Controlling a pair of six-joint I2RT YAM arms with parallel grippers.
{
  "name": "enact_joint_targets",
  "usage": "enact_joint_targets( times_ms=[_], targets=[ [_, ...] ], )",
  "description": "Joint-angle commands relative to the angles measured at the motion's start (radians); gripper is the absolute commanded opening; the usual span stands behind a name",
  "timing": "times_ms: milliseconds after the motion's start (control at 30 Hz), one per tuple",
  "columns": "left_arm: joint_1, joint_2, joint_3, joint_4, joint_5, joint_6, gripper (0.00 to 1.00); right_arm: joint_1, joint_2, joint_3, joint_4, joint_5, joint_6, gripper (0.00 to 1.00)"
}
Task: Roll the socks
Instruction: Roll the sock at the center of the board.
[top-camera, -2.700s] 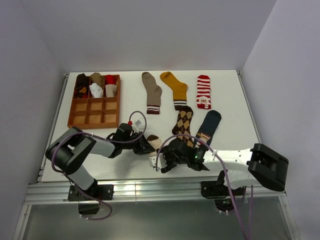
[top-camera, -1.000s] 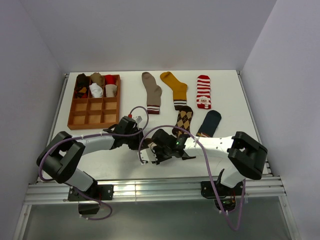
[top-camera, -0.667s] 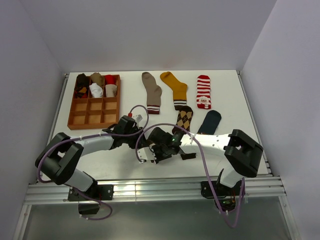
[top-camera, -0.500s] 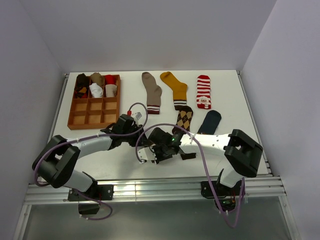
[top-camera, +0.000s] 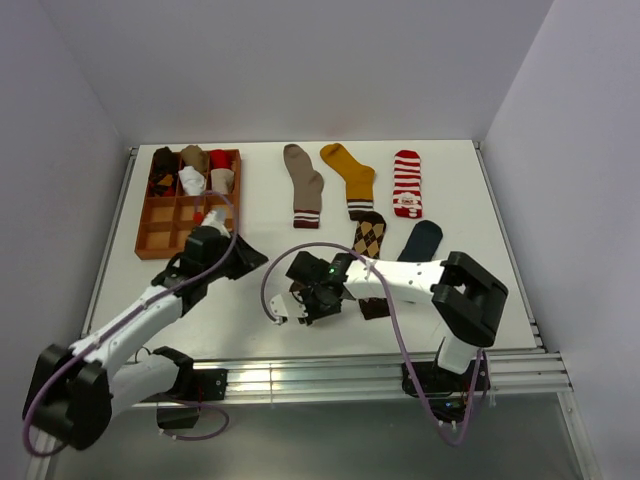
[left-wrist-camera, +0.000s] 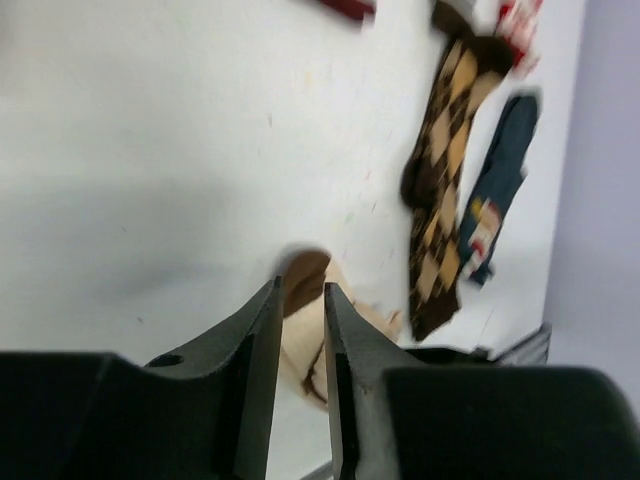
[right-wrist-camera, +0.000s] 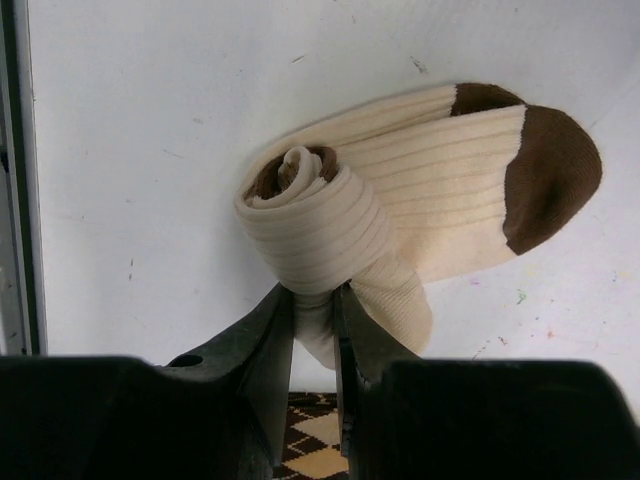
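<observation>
A cream-and-brown sock (right-wrist-camera: 400, 190) lies on the white table, its cuff end rolled into a coil and its brown toe flat to the right. My right gripper (right-wrist-camera: 315, 305) is shut on the fabric just below the coil. From above, that sock (top-camera: 284, 306) sits at the table's front middle with my right gripper (top-camera: 298, 302) on it. My left gripper (top-camera: 248, 259) hangs to the sock's upper left, apart from it. In the left wrist view my left gripper (left-wrist-camera: 302, 290) is open by a narrow gap and holds nothing. The cream sock (left-wrist-camera: 368, 312) shows beyond it.
Flat socks lie behind: taupe (top-camera: 302, 185), mustard (top-camera: 350, 178), red-white striped (top-camera: 406, 183), brown argyle (top-camera: 368, 236) and navy (top-camera: 420, 240). The wooden grid tray (top-camera: 150, 230) at the back left holds rolled socks in its far row. The argyle sock (left-wrist-camera: 440, 190) lies close behind my right wrist.
My left arm has drawn back to the left, away from the cream sock. My right gripper has closed on the sock.
</observation>
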Motion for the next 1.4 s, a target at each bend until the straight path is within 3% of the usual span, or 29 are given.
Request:
enact_joint_targets(
  times_ms=[0, 267, 433, 567, 767, 867, 1200, 1367],
  targets=[
    [0.054, -0.155, 0.031, -0.087, -0.126, -0.055, 0.28, -0.003, 0.101, 0.013, -0.216, -0.031, 0.010, 0.11],
    [0.082, -0.332, 0.209, -0.281, -0.229, 0.005, 0.28, -0.008, 0.315, 0.191, -0.301, -0.095, -0.016, 0.13],
    [0.082, -0.410, 0.196, -0.322, -0.250, 0.038, 0.28, -0.055, 0.467, 0.422, -0.436, -0.191, -0.040, 0.16],
    [0.082, -0.456, 0.147, -0.249, -0.113, 0.084, 0.27, -0.121, 0.612, 0.625, -0.577, -0.279, -0.060, 0.18],
    [0.070, -0.397, 0.090, -0.123, 0.064, 0.140, 0.24, -0.226, 0.797, 0.883, -0.783, -0.409, -0.067, 0.21],
    [0.011, -0.349, 0.055, -0.054, 0.067, 0.152, 0.25, -0.278, 0.840, 0.916, -0.812, -0.452, -0.042, 0.23],
    [-0.415, -0.013, 0.101, 0.007, -0.181, 0.247, 0.31, -0.289, 0.850, 0.898, -0.803, -0.426, 0.006, 0.29],
    [-0.487, 0.084, 0.053, 0.099, -0.269, 0.235, 0.38, -0.286, 0.840, 0.890, -0.792, -0.428, 0.009, 0.29]
  ],
)
